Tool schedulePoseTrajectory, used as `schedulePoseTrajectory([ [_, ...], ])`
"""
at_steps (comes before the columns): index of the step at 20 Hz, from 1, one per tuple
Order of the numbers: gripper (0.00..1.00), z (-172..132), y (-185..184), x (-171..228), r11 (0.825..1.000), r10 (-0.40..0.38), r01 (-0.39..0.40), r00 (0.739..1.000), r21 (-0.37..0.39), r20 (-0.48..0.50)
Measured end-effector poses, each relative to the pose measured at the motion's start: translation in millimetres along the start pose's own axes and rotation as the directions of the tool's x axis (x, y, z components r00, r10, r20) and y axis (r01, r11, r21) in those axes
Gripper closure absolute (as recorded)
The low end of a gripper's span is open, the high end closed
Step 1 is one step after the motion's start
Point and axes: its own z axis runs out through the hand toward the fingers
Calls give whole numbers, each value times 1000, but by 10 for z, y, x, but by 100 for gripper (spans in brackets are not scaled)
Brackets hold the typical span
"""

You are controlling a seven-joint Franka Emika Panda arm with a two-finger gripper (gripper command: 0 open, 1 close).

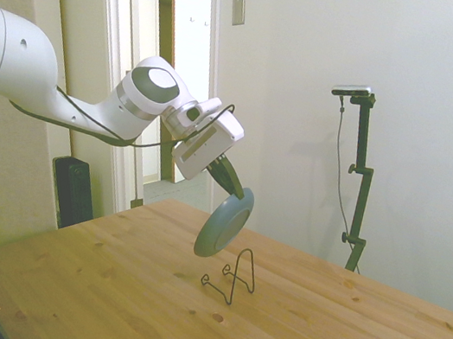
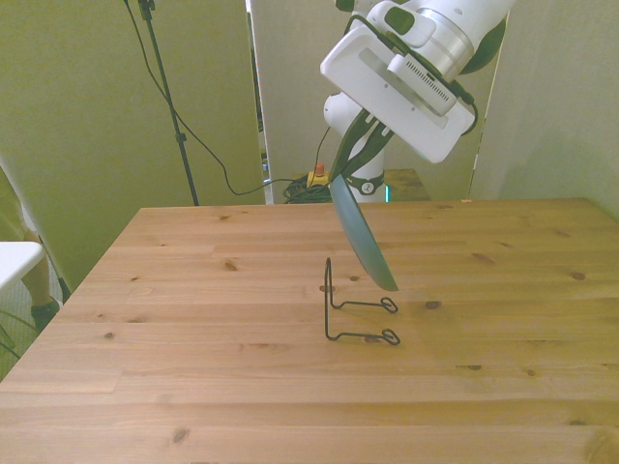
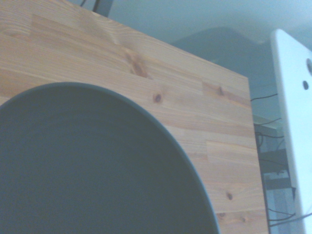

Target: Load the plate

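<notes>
grey-green plate is pinched by its rim in the closed gripper, tilted above the stand; its lower edge should be lowered toward six o'clock into the wire cradle.

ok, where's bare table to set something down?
Nearly all the table is bare: the wide stretches on either side of the wire stand and the near edge. Only the middle is crowded, where the pincer holds the plate over the stand.

The white arm reaches out with its wrist bent downward at a slant. Its claw hangs in the air, dark fingers pinched together on the plate.
</notes>
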Motion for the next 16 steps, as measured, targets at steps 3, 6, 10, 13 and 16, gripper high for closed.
schedulePoseTrajectory([
  [3, 100, 61, -28, -20, 999, 8, -11, 999, -47, -47],
  [6, 100, 153, -71, -56, 995, 2, -10, 996, -94, -91],
  [10, 100, 201, -257, -220, 988, -27, 3, 989, -157, -148],
  [13, 100, 175, -407, -382, 983, -44, 13, 984, -182, -171],
  [16, 100, 196, -471, -444, 982, -48, 15, 984, -187, -173],
])
